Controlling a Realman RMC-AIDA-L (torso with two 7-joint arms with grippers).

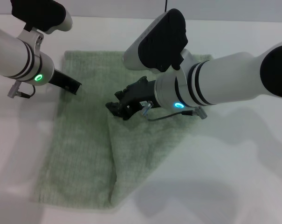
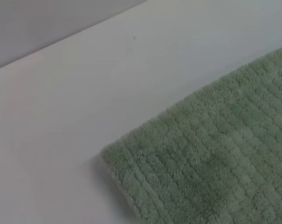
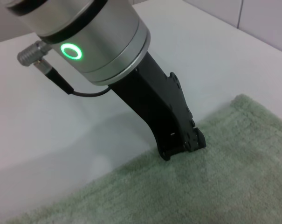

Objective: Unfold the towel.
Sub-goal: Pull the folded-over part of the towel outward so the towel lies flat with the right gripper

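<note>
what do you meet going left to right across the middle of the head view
left arm → left end effector at the towel's left edge → flat single layer of towel → right end effector on the folded flap → right arm → bare table

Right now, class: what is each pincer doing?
Left pincer: shut, pressing the towel's edge.
Right pincer: on the towel's folded layer; grip cannot be told.

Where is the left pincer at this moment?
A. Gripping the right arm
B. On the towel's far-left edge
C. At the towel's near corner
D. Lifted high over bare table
B: the left pincer presses its tip on the towel at its far-left edge, while the right pincer works mid-towel.
</note>
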